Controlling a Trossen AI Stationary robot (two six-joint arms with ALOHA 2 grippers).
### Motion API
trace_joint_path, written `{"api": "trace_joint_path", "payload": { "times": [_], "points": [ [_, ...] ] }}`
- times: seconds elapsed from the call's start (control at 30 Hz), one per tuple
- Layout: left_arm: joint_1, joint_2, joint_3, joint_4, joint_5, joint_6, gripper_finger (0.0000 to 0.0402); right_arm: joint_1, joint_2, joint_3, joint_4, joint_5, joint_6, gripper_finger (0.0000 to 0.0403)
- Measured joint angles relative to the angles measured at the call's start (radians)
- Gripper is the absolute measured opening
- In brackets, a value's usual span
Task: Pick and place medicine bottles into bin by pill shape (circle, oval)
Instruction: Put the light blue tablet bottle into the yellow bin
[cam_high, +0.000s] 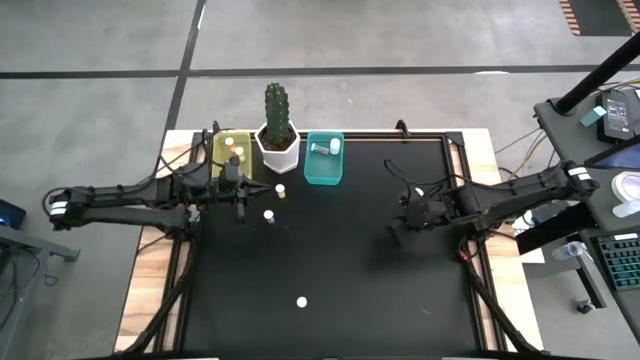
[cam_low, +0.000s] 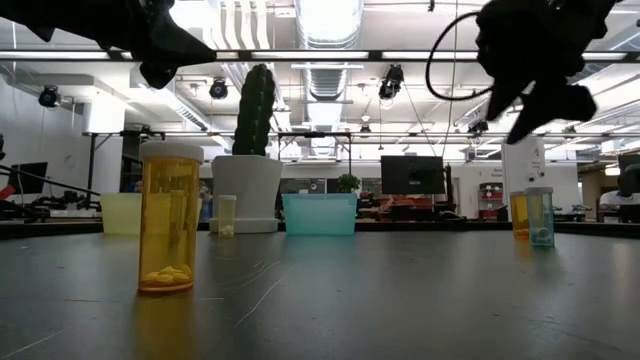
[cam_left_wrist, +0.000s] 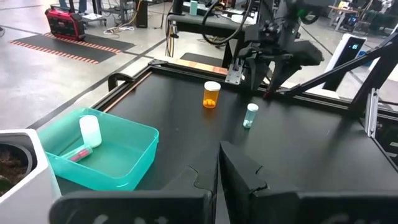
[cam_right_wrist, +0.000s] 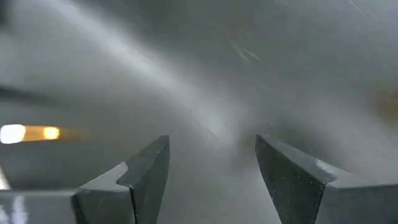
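Bottles lie scattered on the black table (cam_high: 330, 260): one with a white cap (cam_high: 268, 215) just beside the left gripper (cam_high: 240, 203), another (cam_high: 281, 189) a little nearer the cactus pot (cam_high: 279, 150), and one (cam_high: 301, 301) alone near the front edge. In the low view that front one shows as an orange bottle (cam_low: 169, 218) standing upright with a few pills at its bottom; I cannot tell their shape. Two more, an orange one (cam_left_wrist: 211, 94) and a clear one (cam_left_wrist: 250, 115), stand close together by the right gripper (cam_high: 408, 212) in the left wrist view. The right gripper hangs above the table with its jaws well apart and nothing between them; the right wrist view shows bare mat between its fingers (cam_right_wrist: 146, 171). The left gripper is closed and holds nothing that I can see, poised just beside the yellow bin (cam_high: 218, 150). This looks like a moment between picks, with several bottles left to sort. The next move probably calls for the right gripper to come down over one of the two bottles near it, straddle the body squarely, and close without tipping its neighbour. The teal bin (cam_high: 322, 175) holds two bottles, one white and upright (cam_left_wrist: 90, 130), one lying on its side (cam_left_wrist: 79, 152). The yellow bin holds at least two small bottles (cam_high: 232, 146), though which pills are in them is too small to tell.
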Motion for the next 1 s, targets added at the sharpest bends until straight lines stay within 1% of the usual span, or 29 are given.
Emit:
{"api": "trace_joint_path", "payload": {
  "times": [0.2, 0.4, 0.47, 0.57, 0.7, 0.87, 1.0],
  "points": [
    [0.000, 0.001, -0.001, -0.002, 0.000, 0.002, 0.0000, 0.010, 0.094, 0.081, -0.219, -0.040, 0.137, 0.0231],
    [0.000, 0.001, -0.005, -0.003, 0.000, 0.002, 0.0000, 0.013, 0.193, 0.156, -0.371, -0.068, 0.167, 0.0231],
    [0.000, 0.004, -0.005, -0.001, 0.000, 0.002, 0.0000, 0.013, 0.220, 0.176, -0.390, -0.073, 0.153, 0.0231],
    [0.000, 0.005, -0.005, -0.003, 0.000, 0.002, 0.0000, 0.013, 0.252, 0.194, -0.393, -0.107, 0.112, 0.0231],
    [0.000, 0.004, -0.005, -0.003, 0.000, 0.002, 0.0000, 0.013, 0.284, 0.201, -0.393, -0.138, 0.096, 0.0231],
    [0.000, 0.005, -0.008, -0.003, 0.000, 0.002, 0.0000, 0.013, 0.303, 0.193, -0.392, -0.139, 0.089, 0.0231],
    [-0.001, 0.005, -0.011, -0.003, 0.000, 0.001, 0.0000, 0.013, 0.306, 0.178, -0.353, -0.132, 0.082, 0.0231]
  ]
}}
